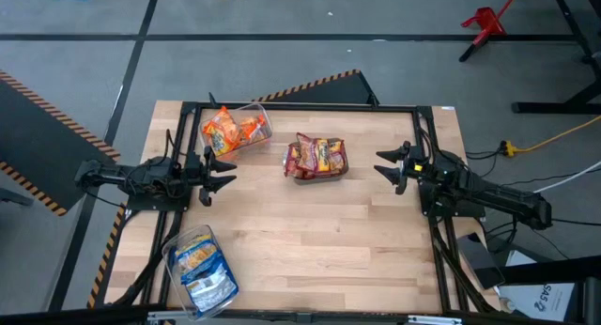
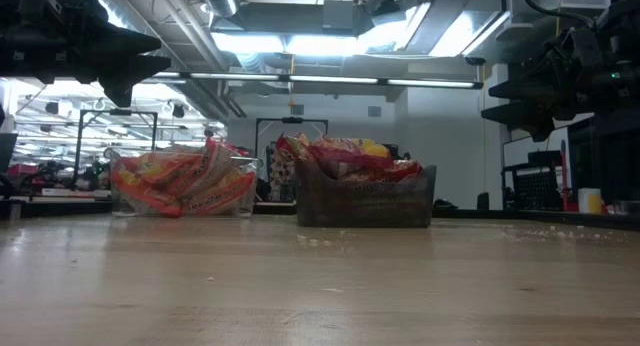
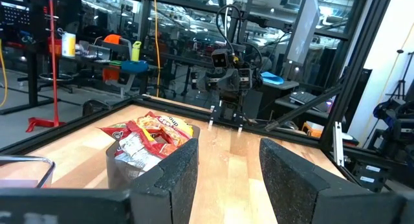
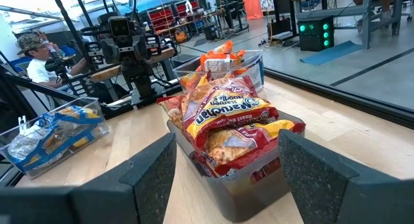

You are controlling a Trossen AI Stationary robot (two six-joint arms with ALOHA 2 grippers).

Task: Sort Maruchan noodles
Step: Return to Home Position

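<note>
Left gripper (image 1: pixel 223 178) fingers partly apart, holding nothing, over the table's (image 1: pixel 310 240) left; right gripper (image 1: pixel 385 169) the same, at right. We count three bins (image 2: pixel 365 201), one lot each: orange packets (image 1: pixel 233 131) far left, red Maruchan packets (image 1: pixel 316 158) centre, blue-and-white packets (image 1: pixel 202 269) near left.

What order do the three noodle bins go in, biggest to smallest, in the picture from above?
1. Blue noodle bin: looks biggest.
2 and 3. Orange noodle bin and red noodle bin: look about alike, too close to rank.
</note>
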